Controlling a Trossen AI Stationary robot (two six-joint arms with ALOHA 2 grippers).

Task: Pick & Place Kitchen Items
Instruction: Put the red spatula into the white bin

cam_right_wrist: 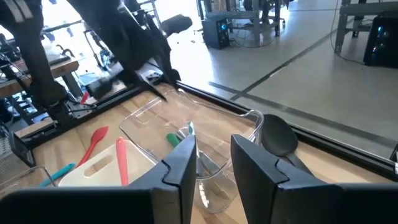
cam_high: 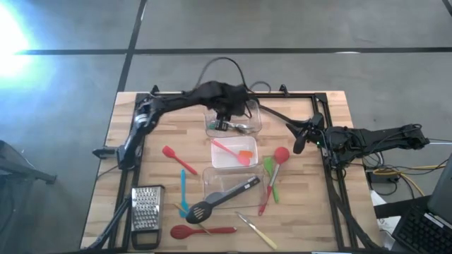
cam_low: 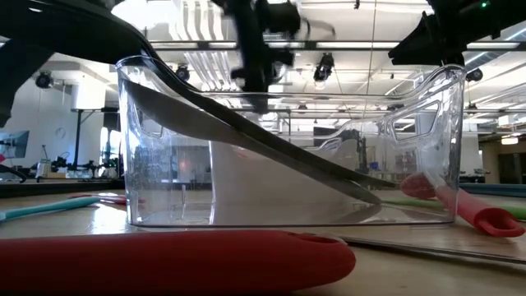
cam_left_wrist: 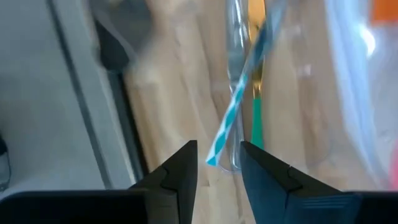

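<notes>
left gripper (cam_high: 227, 113) over far tub (cam_high: 248, 129), jaws seemingly parted, empty.

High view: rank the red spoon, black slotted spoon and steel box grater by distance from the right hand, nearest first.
1. Red round-headed spoon, just left of the right hand.
2. Black slotted spoon, across the nearest tub.
3. Steel box grater, near-left corner.

Wooden table (cam_high: 332, 116) with 3 tubs (cam_high: 233, 156), grater (cam_high: 146, 208), scattered utensils (cam_high: 201, 230)
</notes>
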